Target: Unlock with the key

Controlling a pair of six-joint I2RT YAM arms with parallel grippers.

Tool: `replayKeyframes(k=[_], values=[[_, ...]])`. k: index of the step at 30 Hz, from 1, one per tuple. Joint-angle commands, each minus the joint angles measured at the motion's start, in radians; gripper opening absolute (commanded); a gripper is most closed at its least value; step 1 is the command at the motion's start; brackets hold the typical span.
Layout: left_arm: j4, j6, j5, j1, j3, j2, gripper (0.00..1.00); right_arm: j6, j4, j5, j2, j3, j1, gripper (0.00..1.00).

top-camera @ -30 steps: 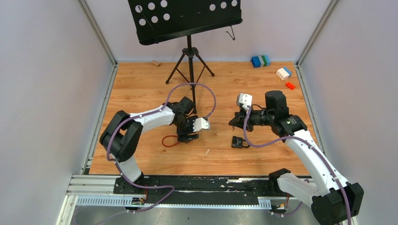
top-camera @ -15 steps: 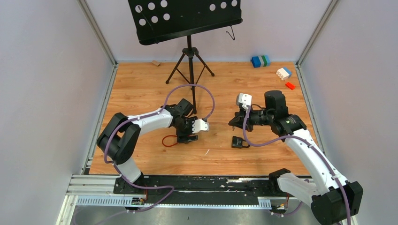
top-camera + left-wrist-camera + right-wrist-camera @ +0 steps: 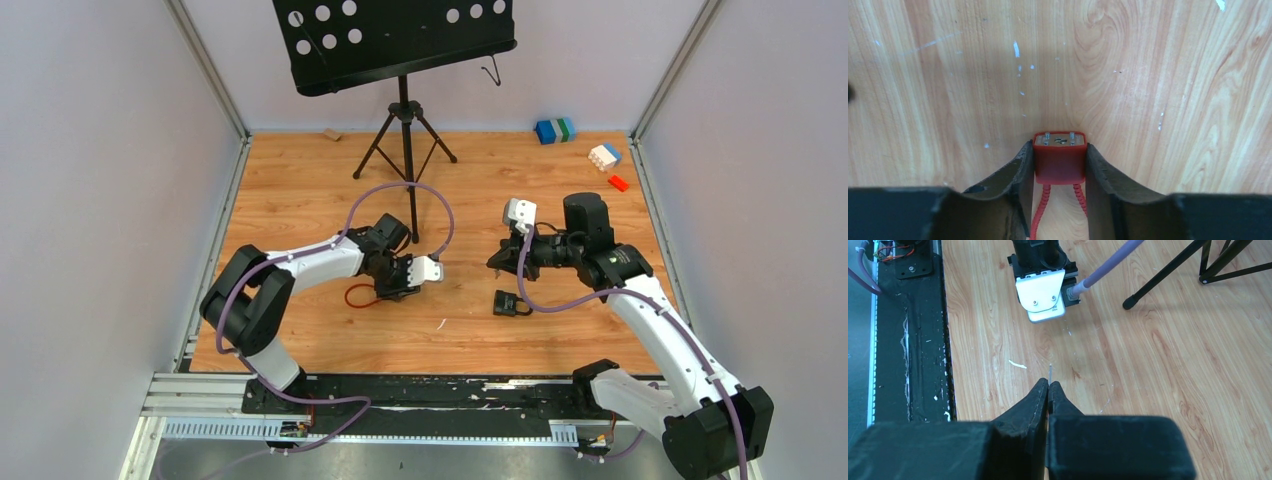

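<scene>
Red plastic filled the middle of my left wrist view: the lock body point(image 3: 1059, 157) sat pinched between the left gripper point(image 3: 1059, 149) fingers, touching both pads, its 2 cable legs trailing back toward the camera; its far face, with 2 rivets and what looked like a keyway, pointed sideways along the wooden table point(image 3: 1148, 75), toward the right gripper's side. The right gripper point(image 3: 1048, 386) was pressed together on the key point(image 3: 1050, 371), only a thin metal tip showing past the fingertips; that blade ran along the fingers and aimed toward the left arm. From above, the 2 grippers were well apart, the lock to the left of the key. I judged that the keyway had to be turned to face the blade. The right wrist view showed the left arm's camera housing but hid the lock; only the overhead view showed a small black object point(image 3: 510, 303) lying below the right gripper.
</scene>
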State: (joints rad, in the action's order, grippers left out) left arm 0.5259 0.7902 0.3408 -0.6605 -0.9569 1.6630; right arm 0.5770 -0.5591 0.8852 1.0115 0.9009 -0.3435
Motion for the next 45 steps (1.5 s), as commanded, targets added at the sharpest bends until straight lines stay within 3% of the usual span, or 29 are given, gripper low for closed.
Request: replayKeyframes(k=[1, 8, 15, 25, 34, 45], values=[[-0.021, 0.005, 0.051, -0.001, 0.057, -0.083, 0.27, -0.017, 0.029, 0.047, 0.001, 0.019, 0.005, 0.00], [-0.023, 0.069, 0.286, -0.001, 0.021, -0.282, 0.00, -0.040, -0.008, 0.121, 0.023, 0.082, -0.007, 0.00], [-0.048, 0.237, 0.528, -0.002, 0.070, -0.444, 0.00, 0.066, -0.130, 0.112, 0.061, 0.155, -0.111, 0.00], [-0.089, 0.396, 0.644, -0.002, 0.186, -0.580, 0.00, 0.147, -0.142, -0.072, 0.102, 0.164, -0.369, 0.00], [0.020, 0.772, 0.667, -0.002, 0.239, -0.587, 0.00, 0.195, -0.100, -0.199, 0.172, 0.157, -0.505, 0.00], [-0.007, 0.756, 0.681, -0.002, 0.281, -0.588, 0.00, 0.232, -0.047, -0.322, 0.205, 0.137, -0.608, 0.00]])
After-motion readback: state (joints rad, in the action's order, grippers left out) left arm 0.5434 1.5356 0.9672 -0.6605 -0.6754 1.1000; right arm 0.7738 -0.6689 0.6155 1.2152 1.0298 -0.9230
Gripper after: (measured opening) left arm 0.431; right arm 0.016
